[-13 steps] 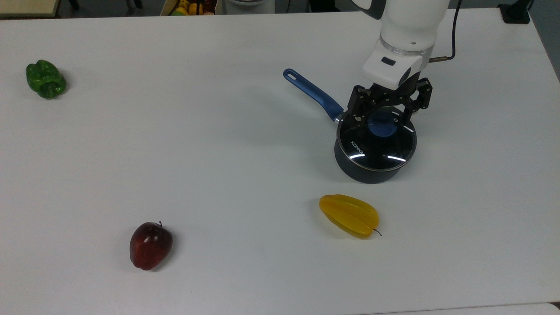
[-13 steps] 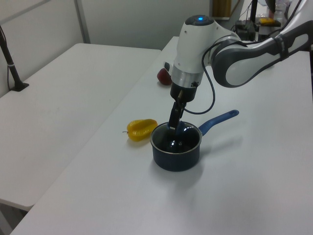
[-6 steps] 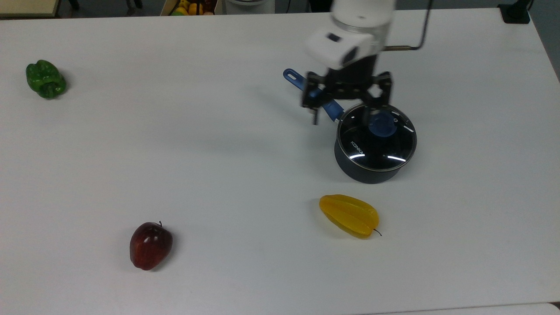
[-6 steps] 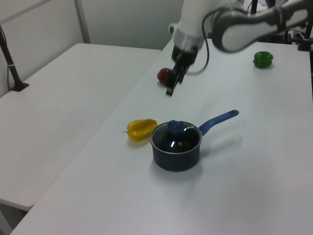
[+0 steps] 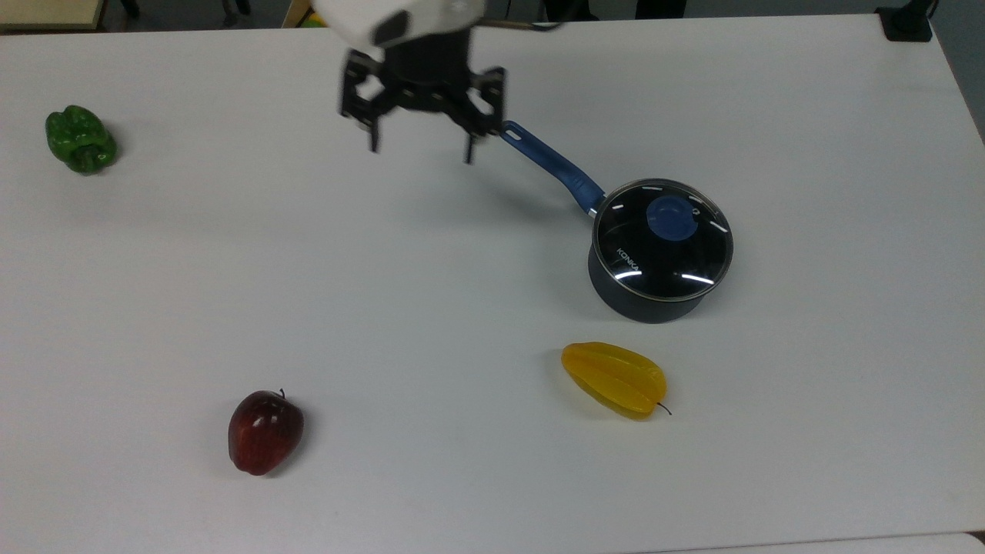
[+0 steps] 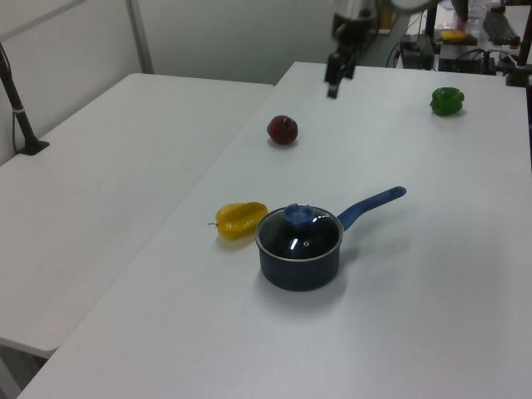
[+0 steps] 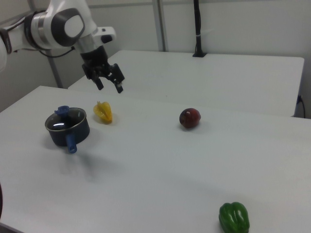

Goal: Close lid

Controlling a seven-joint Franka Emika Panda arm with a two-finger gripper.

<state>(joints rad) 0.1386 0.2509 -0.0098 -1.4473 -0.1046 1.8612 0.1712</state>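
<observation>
White table (image 5: 192, 292) fills foreground; second white table (image 6: 100, 158) adjoins it. Pale wall (image 6: 233, 37) behind. Black pole (image 7: 197, 29) upright on far table.

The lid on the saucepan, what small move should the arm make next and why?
Probably none toward it: the lid sits flat on the saucepan, and the open pincer hangs apart from it, holding nothing. A small retreat to rest seems enough.

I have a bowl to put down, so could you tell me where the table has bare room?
The widest bare stretch lies between the green pepper, the apple and the saucepan. The top view's right edge, beyond the lid, is free too. It is tighter between the saucepan and the starfruit, and under the open gripper.
</observation>
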